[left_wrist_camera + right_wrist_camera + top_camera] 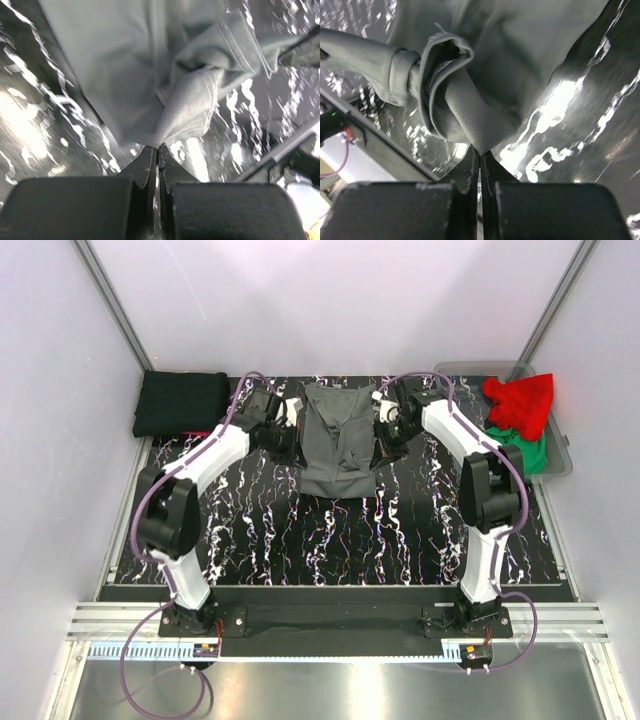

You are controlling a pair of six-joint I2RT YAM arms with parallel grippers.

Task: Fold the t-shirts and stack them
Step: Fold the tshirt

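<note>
The dark grey t-shirt (pixel 338 440) lies partly folded at the back middle of the black marbled table. My left gripper (pixel 290 430) is shut on its left edge; in the left wrist view the cloth (pixel 190 110) bunches up from the closed gripper (pixel 157 149). My right gripper (pixel 385 430) is shut on its right edge; the right wrist view shows twisted cloth (pixel 465 110) pinched in the closed gripper (pixel 480 152). A folded black t-shirt (pixel 182 403) lies at the back left. Red (pixel 520 402) and green (pixel 530 453) t-shirts sit in the bin.
The clear grey plastic bin (pixel 470 371) stands at the back right against the wall. White enclosure walls close in the table at back and sides. A metal rail (pixel 340 622) runs along the near edge by the arm bases.
</note>
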